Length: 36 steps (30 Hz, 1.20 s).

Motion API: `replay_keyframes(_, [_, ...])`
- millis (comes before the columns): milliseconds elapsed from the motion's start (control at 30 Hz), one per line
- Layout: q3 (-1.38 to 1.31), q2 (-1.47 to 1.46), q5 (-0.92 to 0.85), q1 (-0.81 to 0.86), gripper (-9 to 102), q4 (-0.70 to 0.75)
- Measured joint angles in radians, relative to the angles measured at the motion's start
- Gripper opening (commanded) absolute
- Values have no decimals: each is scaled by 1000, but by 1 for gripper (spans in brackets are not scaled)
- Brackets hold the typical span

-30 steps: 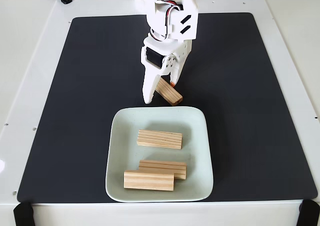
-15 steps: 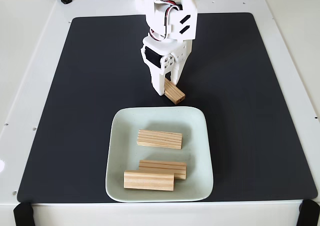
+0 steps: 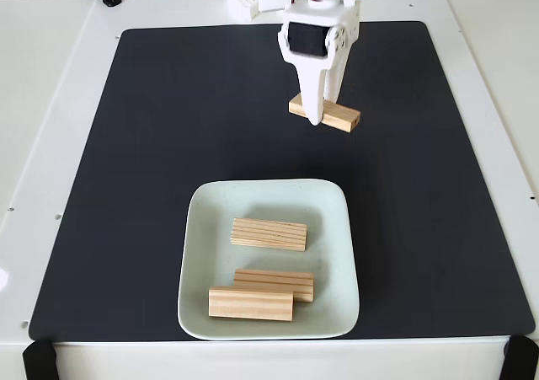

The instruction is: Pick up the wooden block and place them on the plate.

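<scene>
So the gripper [image 3: 317, 110] has its jaws pinched on one wooden block [image 3: 337, 115], sticking out both sides. The plate [image 3: 333, 228] sits well below with three more blocks [image 3: 269, 234] on it.

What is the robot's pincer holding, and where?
The pincer holds a wooden block, pinched a little left of its middle, lifted above the mat.

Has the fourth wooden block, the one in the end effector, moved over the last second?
Yes. The fourth wooden block has gone up-frame and right, away from the plate rim it was beside.
</scene>
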Motion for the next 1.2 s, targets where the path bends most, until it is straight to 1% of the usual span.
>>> replay_keyframes(100, [103, 166, -170, 6, 0, 0])
replay_keyframes(167, [152, 242, -327, 11, 0, 0])
replay_keyframes(200, [163, 258, -405, 38, 0, -11])
replay_keyframes(267, [164, 264, -551, 92, 0, -67])
replay_keyframes(333, [158, 253, -650, 149, 0, -156])
replay_keyframes(467, [54, 133, -787, 218, 0, -341])
replay_keyframes(567, [-112, -8, -825, 221, 0, -374])
replay_keyframes(667, [-327, -164, -836, 221, 0, -330])
replay_keyframes(833, [-723, -434, -864, 222, 0, -156])
replay_keyframes(967, [-1005, -637, -873, 222, 0, -52])
replay_keyframes(1100, [-1213, -795, -874, 222, 0, 32])
replay_keyframes(1200, [-1299, -882, -874, 222, 0, 52])
